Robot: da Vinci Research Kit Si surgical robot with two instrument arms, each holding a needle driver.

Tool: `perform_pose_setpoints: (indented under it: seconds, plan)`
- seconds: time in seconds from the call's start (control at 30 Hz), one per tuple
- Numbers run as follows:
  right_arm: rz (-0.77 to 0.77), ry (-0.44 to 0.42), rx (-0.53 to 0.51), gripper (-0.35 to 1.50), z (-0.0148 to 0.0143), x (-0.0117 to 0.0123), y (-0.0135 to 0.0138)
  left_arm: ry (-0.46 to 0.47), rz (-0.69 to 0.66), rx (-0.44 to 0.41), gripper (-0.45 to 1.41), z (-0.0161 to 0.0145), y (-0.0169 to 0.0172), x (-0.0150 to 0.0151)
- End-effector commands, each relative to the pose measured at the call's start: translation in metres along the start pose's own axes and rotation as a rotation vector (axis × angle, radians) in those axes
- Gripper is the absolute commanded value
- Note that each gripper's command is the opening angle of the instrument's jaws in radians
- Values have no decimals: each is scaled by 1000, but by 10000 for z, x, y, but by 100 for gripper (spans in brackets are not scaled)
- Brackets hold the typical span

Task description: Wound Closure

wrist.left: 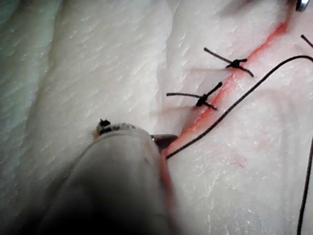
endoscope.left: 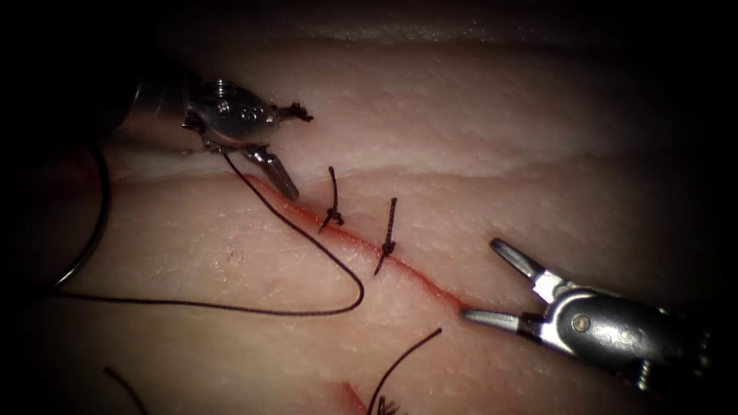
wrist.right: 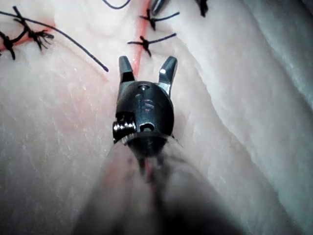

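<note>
Starting with the tissue (endoscope.left: 477,123): what is the surface like?

Pale, moist and finely pebbled, with a soft ridge across it. The cut (endoscope.left: 419,275) runs slantwise as a thin line, wet with red fluid (endoscope.left: 350,240). Two knotted stitches (endoscope.left: 333,209) of dark braided thread cross it, their ends sticking up stiffly.

And the left pincer (endoscope.left: 300,154)?

Dark metal, spread wide at the cut's upper left end, gripping nothing that I can make out. One tip carries a small dark tuft (endoscope.left: 301,113).

Where is the needle?

At the far left, well left of the cut, a thin dark arc (endoscope.left: 102,207) lies on the tissue. That is probably the needle, but it is dim there. I cannot tell whether its point is in the tissue.

The thread (endoscope.left: 307,237)?

It starts just under the left pincer, sweeps down the cut's left side, bends in a tight loop and runs back leftward. A loose cut end of thread (endoscope.left: 403,360) curls lower down.

The right pincer (endoscope.left: 480,280)?

Steel, blunt-tipped, open in a V and empty, right at the cut's lower end. The wrist view shows marks stamped on its dark head (wrist.right: 145,105), too small to read.
</note>
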Motion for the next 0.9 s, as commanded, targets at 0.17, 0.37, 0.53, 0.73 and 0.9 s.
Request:
perform_pose_setpoints:
  seconds: [0.17,0.37,0.53,0.73,0.9]
  plan:
    - [-3,0,0,145,11,-2,2,-3,-8,-8,84,-15,-3,0]
    - [-3,0,-1,143,11,-1,0,-4,-26,-26,54,-32,-3,2]
    - [-4,2,1,143,11,-2,0,44,-64,-25,54,-46,-24,15]
    - [-5,2,-3,143,14,-2,-3,313,-136,19,36,-64,-36,32]
    - [-10,5,-4,142,17,-4,-8,407,-182,-72,52,-76,-19,34]
